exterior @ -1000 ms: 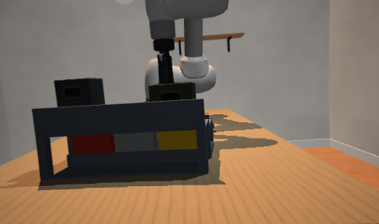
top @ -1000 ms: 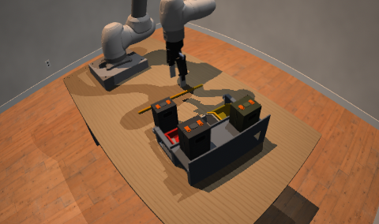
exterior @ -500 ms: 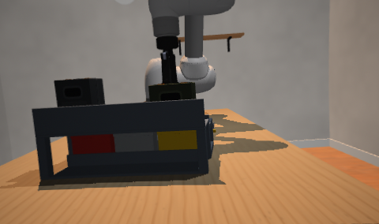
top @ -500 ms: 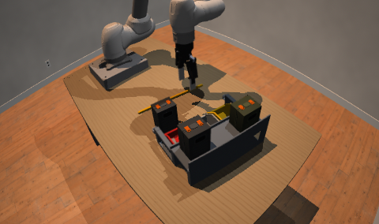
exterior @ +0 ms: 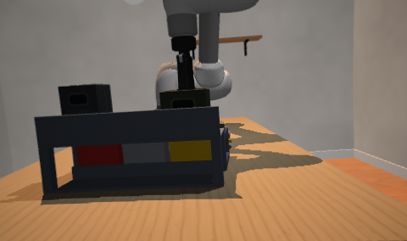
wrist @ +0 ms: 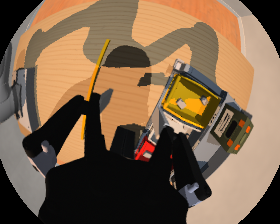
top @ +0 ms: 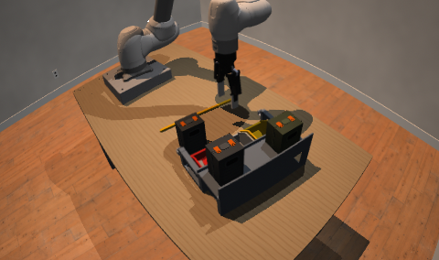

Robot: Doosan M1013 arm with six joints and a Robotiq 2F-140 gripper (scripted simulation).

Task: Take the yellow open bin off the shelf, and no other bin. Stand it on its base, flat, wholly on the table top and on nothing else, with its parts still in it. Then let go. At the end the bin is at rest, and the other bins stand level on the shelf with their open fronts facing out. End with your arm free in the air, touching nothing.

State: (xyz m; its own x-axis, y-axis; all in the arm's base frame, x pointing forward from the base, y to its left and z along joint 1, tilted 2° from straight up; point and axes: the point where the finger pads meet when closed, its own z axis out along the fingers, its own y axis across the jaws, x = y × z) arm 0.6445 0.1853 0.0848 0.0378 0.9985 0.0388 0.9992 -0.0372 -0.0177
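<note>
Gripper above the table, near the shelf

We see the gripper [top: 229, 97] part-open and empty, near the shelved yellow open bin [top: 255, 130].

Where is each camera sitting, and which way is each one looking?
Top: high above, looking down at the table, the shelf and its boxes; the arm's base, arm and gripper show.
Exterior: low at table height, facing the shelf's back side; the arm rises behind it.
Wrist: on the arm's end, looking down past the open fingers at the yellow bin and a yellow stick.
Shared: top and wrist both show the yellow bin and the stick.
</note>
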